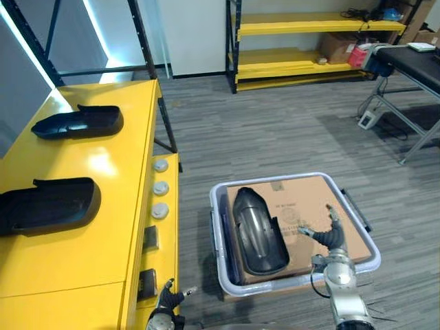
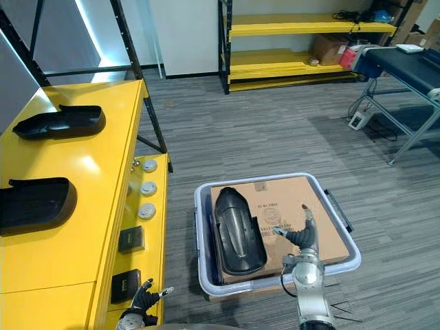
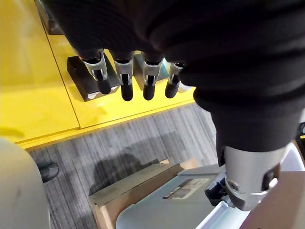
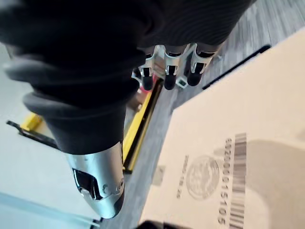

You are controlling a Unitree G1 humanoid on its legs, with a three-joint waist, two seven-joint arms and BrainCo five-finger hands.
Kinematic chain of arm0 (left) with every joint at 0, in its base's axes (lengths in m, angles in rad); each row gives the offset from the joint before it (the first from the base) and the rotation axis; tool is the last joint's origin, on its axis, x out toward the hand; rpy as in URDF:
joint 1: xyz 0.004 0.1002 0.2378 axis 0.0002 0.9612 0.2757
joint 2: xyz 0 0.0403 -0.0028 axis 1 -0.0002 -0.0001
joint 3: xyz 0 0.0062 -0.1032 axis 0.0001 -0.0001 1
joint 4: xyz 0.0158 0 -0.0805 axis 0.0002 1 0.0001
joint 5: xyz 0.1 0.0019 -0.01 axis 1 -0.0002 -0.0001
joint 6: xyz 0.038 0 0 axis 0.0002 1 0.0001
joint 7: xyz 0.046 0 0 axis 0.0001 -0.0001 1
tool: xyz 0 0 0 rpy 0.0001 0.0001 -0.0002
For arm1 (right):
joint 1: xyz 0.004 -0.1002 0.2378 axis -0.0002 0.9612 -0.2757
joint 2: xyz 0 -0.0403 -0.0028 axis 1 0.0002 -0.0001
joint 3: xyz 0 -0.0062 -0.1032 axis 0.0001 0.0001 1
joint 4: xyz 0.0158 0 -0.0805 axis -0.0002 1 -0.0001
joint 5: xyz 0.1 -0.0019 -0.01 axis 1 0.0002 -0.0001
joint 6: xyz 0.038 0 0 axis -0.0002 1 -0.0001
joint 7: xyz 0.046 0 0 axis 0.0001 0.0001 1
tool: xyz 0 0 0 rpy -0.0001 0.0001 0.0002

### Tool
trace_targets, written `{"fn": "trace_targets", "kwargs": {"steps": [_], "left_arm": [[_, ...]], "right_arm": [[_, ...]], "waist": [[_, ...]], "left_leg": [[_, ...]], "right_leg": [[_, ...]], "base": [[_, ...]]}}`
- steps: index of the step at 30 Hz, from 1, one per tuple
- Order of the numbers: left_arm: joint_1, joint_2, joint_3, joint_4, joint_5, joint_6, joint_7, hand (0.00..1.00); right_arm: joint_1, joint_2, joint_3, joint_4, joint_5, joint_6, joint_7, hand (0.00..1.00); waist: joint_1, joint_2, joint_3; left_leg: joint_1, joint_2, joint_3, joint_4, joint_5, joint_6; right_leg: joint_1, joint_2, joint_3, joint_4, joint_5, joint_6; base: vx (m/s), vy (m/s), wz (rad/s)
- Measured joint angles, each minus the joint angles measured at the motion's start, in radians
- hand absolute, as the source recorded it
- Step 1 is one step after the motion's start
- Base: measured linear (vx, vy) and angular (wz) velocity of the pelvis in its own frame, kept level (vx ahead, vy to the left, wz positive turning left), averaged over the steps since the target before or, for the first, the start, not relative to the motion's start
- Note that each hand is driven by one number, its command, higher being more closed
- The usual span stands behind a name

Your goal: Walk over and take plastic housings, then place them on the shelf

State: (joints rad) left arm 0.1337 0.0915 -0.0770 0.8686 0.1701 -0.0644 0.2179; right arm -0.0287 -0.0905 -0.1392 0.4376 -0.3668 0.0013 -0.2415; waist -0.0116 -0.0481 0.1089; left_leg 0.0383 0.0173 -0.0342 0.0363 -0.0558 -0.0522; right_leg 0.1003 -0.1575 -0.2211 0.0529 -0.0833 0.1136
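Housing [image 1: 258, 230] lengthwise, narrow end away

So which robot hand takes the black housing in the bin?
Right. The right robot hand hovers open over the brown cardboard in the grey plastic bin, beside the black plastic housing; the left robot hand hangs by the yellow shelf.

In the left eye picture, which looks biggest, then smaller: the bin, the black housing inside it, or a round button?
1. Biggest: bin.
2. Next: black housing lying in it.
3. Smallest: round button on the yellow shelf.
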Motion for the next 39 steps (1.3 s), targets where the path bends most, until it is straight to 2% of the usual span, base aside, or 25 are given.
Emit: {"fn": "trace_targets", "kwargs": {"steps": [2, 6, 10, 11, 15, 22, 29, 32, 34, 39], "left_arm": [[0.0, 0.0, 0.0, -0.016, 0.0, 0.0, 0.001, 0.0], [-0.012, -0.001, -0.005, -0.041, -0.001, -0.012, 0.004, 0.0], [-0.027, -0.008, -0.009, -0.039, -0.001, -0.01, 0.02, 0.0], [-0.035, -0.011, -0.009, -0.038, -0.001, -0.009, 0.026, 0.0], [-0.04, -0.01, -0.009, -0.033, -0.001, -0.009, 0.028, 0.0], [-0.049, -0.004, -0.013, -0.022, -0.002, -0.009, 0.035, 0.0], [-0.055, -0.003, -0.031, -0.013, -0.003, -0.009, 0.045, 0.0], [-0.055, -0.003, -0.031, -0.013, -0.003, -0.008, 0.045, 0.0], [-0.055, -0.003, -0.031, -0.014, -0.002, -0.006, 0.045, 0.0], [-0.05, -0.003, -0.031, -0.03, -0.002, -0.004, 0.045, 0.0]], "right_arm": [[-0.049, 0.0, 0.0, 0.06, -0.006, 0.009, -0.003, 0.0], [-0.127, 0.001, -0.003, 0.177, -0.04, 0.033, -0.018, 0.0], [-0.171, 0.008, -0.008, 0.271, -0.059, 0.065, -0.035, 0.0], [-0.186, 0.007, -0.012, 0.295, -0.068, 0.073, -0.045, 1.0], [-0.217, 0.006, -0.028, 0.335, -0.095, 0.087, -0.072, 1.0], [-0.28, -0.021, -0.057, 0.421, -0.117, 0.097, -0.086, 1.0], [-0.277, -0.002, -0.054, 0.441, -0.112, 0.116, -0.082, 1.0], [-0.267, 0.001, -0.055, 0.364, -0.11, 0.119, -0.083, 1.0], [-0.237, 0.001, -0.056, 0.216, -0.111, 0.12, -0.086, 1.0], [-0.186, 0.005, -0.063, -0.013, -0.119, 0.118, -0.097, 1.0]], "waist": [[0.001, 0.002, 0.015], [0.028, 0.004, 0.049], [0.029, 0.007, 0.067], [0.029, 0.008, 0.079], [0.026, 0.012, 0.092], [0.026, 0.012, 0.107], [0.026, 0.013, 0.108], [0.026, 0.013, 0.108], [0.025, 0.013, 0.107], [0.025, 0.012, 0.106]], "left_leg": [[-0.016, -0.007, -0.021, 0.011, 0.001, 0.001], [-0.044, -0.017, -0.058, 0.025, 0.006, 0.005], [-0.059, -0.022, -0.081, 0.035, 0.011, 0.009], [-0.061, -0.023, -0.084, 0.034, 0.015, 0.009], [-0.066, -0.025, -0.087, 0.025, 0.029, 0.007], [-0.052, -0.019, -0.101, -0.065, 0.1, 0.003], [-0.022, -0.018, -0.078, -0.104, 0.107, 0.002], [-0.022, -0.018, -0.072, -0.104, 0.106, 0.002], [-0.021, -0.017, -0.069, -0.104, 0.106, 0.002], [-0.008, -0.017, -0.05, -0.104, 0.105, 0.002]], "right_leg": [[0.003, -0.005, -0.022, -0.001, 0.002, 0.003], [0.003, -0.014, -0.059, -0.001, 0.005, 0.008], [0.007, -0.02, -0.081, -0.001, 0.016, 0.011], [0.007, -0.02, -0.081, -0.001, 0.019, 0.008], [-0.001, -0.022, -0.081, -0.002, 0.019, 0.009], [-0.018, -0.018, -0.1, -0.003, 0.02, 0.007], [-0.018, -0.018, -0.074, -0.003, 0.02, 0.007], [-0.019, -0.018, -0.069, -0.006, 0.02, 0.007], [-0.019, -0.019, -0.065, -0.008, 0.02, 0.007], [-0.014, -0.022, -0.048, -0.006, 0.021, 0.007]], "base": [[0.02, 0.019, 0.37], [-0.01, 0.011, 0.3], [-0.01, 0.022, 0.23], [-0.04, 0.027, 0.05], [-0.06, 0.013, 0.01], [-0.08, -0.011, 0.08], [-0.03, 0.009, -0.1], [0.02, -0.002, -0.05], [0.04, -0.003, -0.02], [0.02, 0.002, -0.07]]}}
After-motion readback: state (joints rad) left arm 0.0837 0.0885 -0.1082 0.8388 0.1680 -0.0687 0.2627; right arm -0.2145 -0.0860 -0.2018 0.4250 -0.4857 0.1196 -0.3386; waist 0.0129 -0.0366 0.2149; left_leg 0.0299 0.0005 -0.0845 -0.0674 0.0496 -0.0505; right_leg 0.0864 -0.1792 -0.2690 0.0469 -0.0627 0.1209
